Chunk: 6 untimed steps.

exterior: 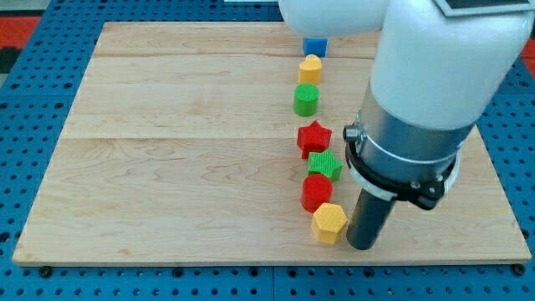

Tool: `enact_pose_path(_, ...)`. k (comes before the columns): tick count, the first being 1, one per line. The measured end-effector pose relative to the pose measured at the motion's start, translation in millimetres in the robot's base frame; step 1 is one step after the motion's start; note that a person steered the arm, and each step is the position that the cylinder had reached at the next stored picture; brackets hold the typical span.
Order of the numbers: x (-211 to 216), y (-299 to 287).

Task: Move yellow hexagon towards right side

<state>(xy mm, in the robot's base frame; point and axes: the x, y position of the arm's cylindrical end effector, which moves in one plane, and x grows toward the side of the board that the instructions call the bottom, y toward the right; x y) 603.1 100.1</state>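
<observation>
Yellow hexagon (329,222), ridged top (flat-lying), my tip (362,245) just beside

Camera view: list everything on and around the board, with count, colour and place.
board: one, light wood, fills most of the view
blue block: one, blue, top of the column
yellow heart: one, below the blue block
green cylinder: one, mid-column
red star: one, below the cylinder
green star: one, touching the red star
red block: one, rounded, above the hexagon
yellow hexagon: one, column's bottom
my tip: one, dark, just right of the hexagon
</observation>
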Motion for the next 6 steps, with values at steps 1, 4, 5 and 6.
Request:
enact_pose_path(1, 15, -44)
enact_pose_path(4, -36, -7)
enact_pose_path(5, -28, 13)
enact_pose_path(6, -26, -54)
